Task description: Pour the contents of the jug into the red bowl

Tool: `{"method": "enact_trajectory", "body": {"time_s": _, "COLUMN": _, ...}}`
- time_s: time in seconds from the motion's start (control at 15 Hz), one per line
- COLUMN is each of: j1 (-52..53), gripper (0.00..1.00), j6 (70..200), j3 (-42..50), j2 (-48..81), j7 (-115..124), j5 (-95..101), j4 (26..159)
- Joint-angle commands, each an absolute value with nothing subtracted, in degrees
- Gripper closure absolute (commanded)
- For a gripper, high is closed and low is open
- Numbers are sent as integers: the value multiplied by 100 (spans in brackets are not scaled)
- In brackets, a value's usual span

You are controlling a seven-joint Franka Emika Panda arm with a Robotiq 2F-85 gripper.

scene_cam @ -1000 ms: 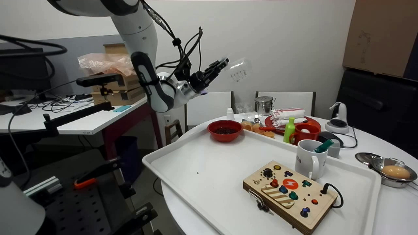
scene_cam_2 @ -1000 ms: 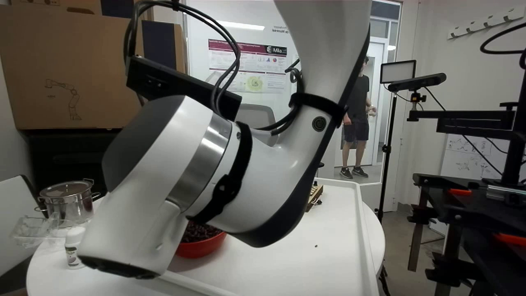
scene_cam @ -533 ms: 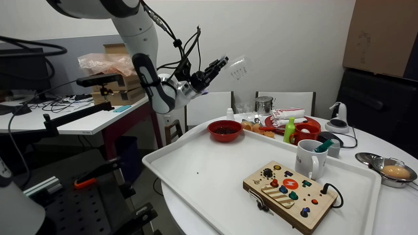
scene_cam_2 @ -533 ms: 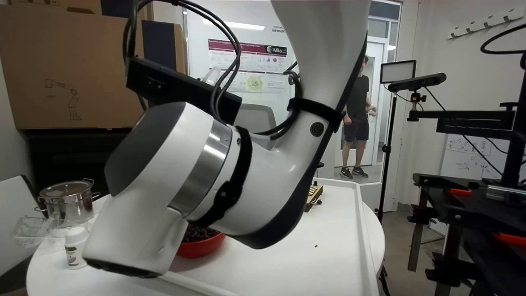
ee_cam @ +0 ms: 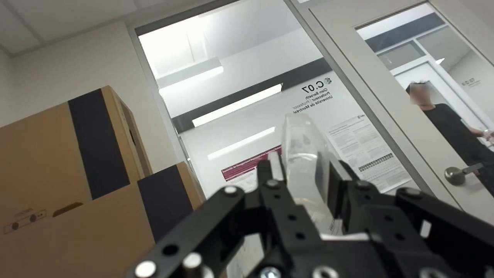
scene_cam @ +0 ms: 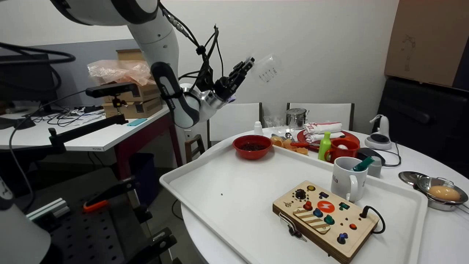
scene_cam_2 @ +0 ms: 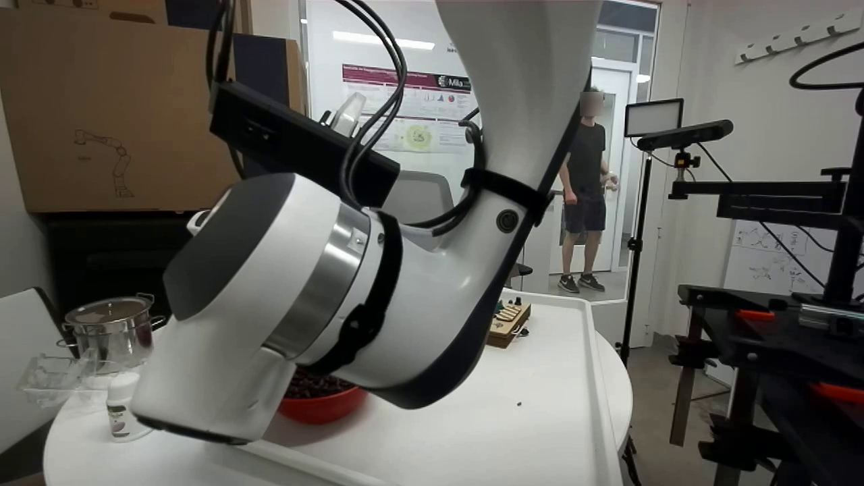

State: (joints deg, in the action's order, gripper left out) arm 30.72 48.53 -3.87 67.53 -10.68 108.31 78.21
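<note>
High above the table, my gripper (scene_cam: pixel 252 59) is shut on the clear jug (scene_cam: pixel 266 69), which has printed marks on its wall. The jug is tilted, and I see no dark pieces through its side. In the wrist view the see-through jug (ee_cam: pixel 305 144) stands between the two finger pads of my gripper (ee_cam: pixel 308 166). The red bowl (scene_cam: pixel 253 154) sits in the tray's far corner, below and apart from the jug, with small dark pieces (scene_cam: pixel 253 147) in it. In an exterior view the arm partly covers the red bowl (scene_cam_2: pixel 322 410).
A white tray (scene_cam: pixel 234 190) carries a wooden knob box (scene_cam: pixel 311 209) and a white mug (scene_cam: pixel 342 183). Behind it stand a white bottle (scene_cam: pixel 258 128), orange shells (scene_cam: pixel 302 151), a green bottle (scene_cam: pixel 324 148), a red cup (scene_cam: pixel 350 149) and a steel pot (scene_cam: pixel 296 119).
My gripper has risen a little and tipped further upward with the jug in it. The bowl and the things on the table have not moved.
</note>
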Motion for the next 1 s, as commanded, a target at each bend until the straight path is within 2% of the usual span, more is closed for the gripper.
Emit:
{"method": "enact_trajectory", "body": {"time_s": 0.0, "j1": 3054, "gripper": 93, "j6": 5214, "j3": -449, "j2": 6735, "j7": -1299, "j5": 11003, "j4": 7925}}
{"method": "enact_trajectory", "body": {"time_s": 0.13, "j1": 2861, "gripper": 93, "j6": 5774, "j3": -774, "j2": 6618, "j7": -1234, "j5": 10735, "j4": 7938}}
{"method": "enact_trajectory", "body": {"time_s": 0.27, "j1": 2857, "gripper": 93, "j6": 5760, "j3": -756, "j2": 6729, "j7": -1211, "j5": 10648, "j4": 7780}}
{"method": "enact_trajectory", "body": {"time_s": 0.47, "j1": 3041, "gripper": 93, "j6": 5065, "j3": -442, "j2": 6913, "j7": -826, "j5": 10801, "j4": 7565}}
{"method": "enact_trajectory", "body": {"time_s": 0.67, "j1": 2946, "gripper": 93, "j6": 5167, "j3": -531, "j2": 6843, "j7": -904, "j5": 10742, "j4": 7633}}
{"method": "enact_trajectory", "body": {"time_s": 0.93, "j1": 3054, "gripper": 93, "j6": 4600, "j3": -412, "j2": 6986, "j7": -196, "j5": 10827, "j4": 7393}}
